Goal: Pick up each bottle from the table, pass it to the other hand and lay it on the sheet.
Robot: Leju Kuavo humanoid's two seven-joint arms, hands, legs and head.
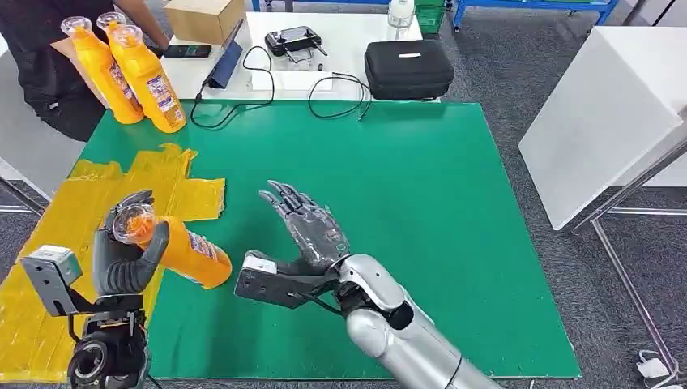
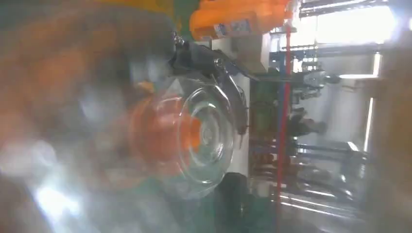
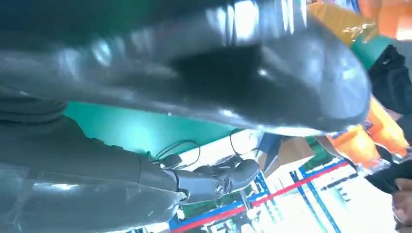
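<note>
Over the green table [image 1: 421, 211], the left hand [image 1: 121, 259] grips an orange bottle [image 1: 182, 251] just below its clear cap [image 1: 132, 223], holding it tilted at the edge of the yellow sheet [image 1: 81, 211]. Its label shows print too small to read. Just beside the bottle's base, the right hand [image 1: 308, 227] is empty, palm facing left and down, fingers spread. At the far left corner, a person [image 1: 49, 73] is beside three more orange bottles [image 1: 130, 73]; their labels are likewise illegible.
</note>
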